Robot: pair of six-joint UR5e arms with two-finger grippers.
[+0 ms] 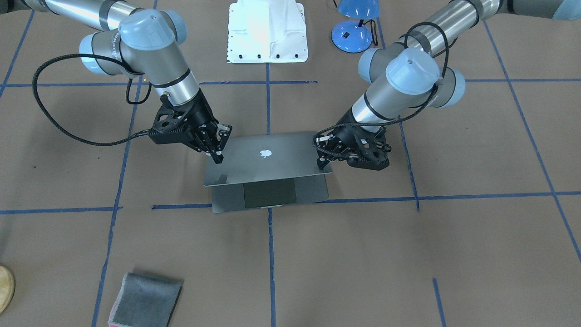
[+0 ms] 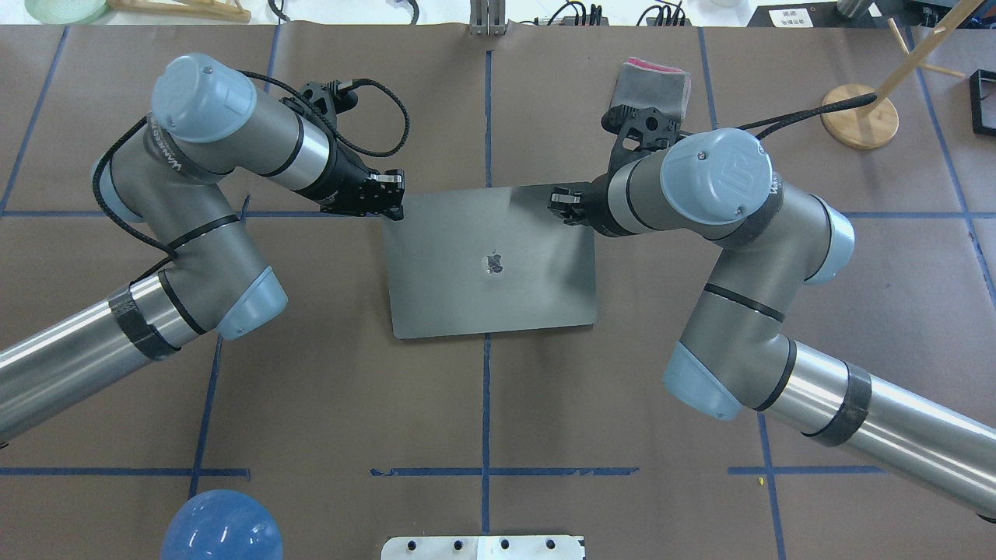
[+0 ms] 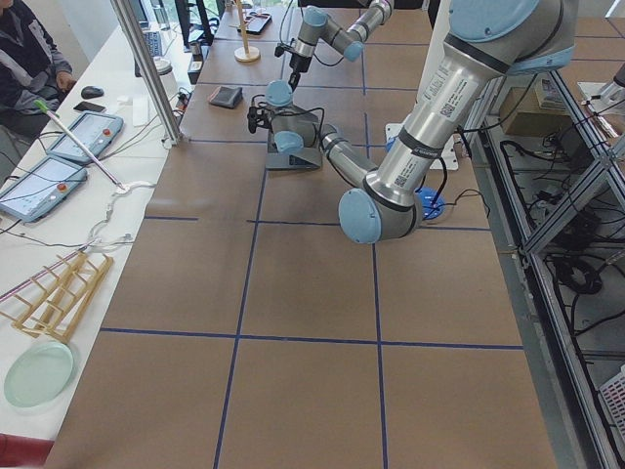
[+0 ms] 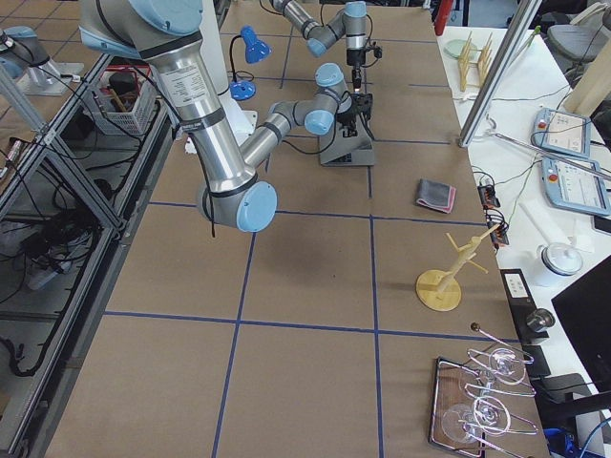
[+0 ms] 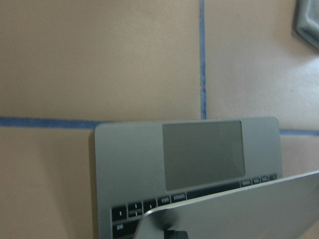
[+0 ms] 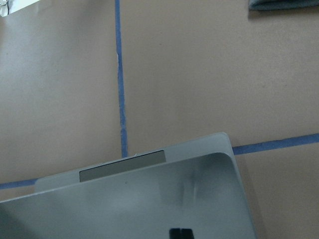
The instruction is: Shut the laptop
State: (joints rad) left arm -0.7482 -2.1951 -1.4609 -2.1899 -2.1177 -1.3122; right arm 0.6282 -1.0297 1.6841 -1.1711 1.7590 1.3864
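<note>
Brown-papered table (image 1: 408,254): laptop (image 1: 268,156) sits mid-frame, lid nearly down. My right gripper (image 1: 218,156) and left gripper (image 1: 322,161), jaws together, press its side edges; I judge slow, even pressure best.

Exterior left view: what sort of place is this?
Probably a robotics lab: a large silver-and-blue robot arm over a brown table gridded with blue tape, grey touchscreen control pendants on a white side bench.
</note>
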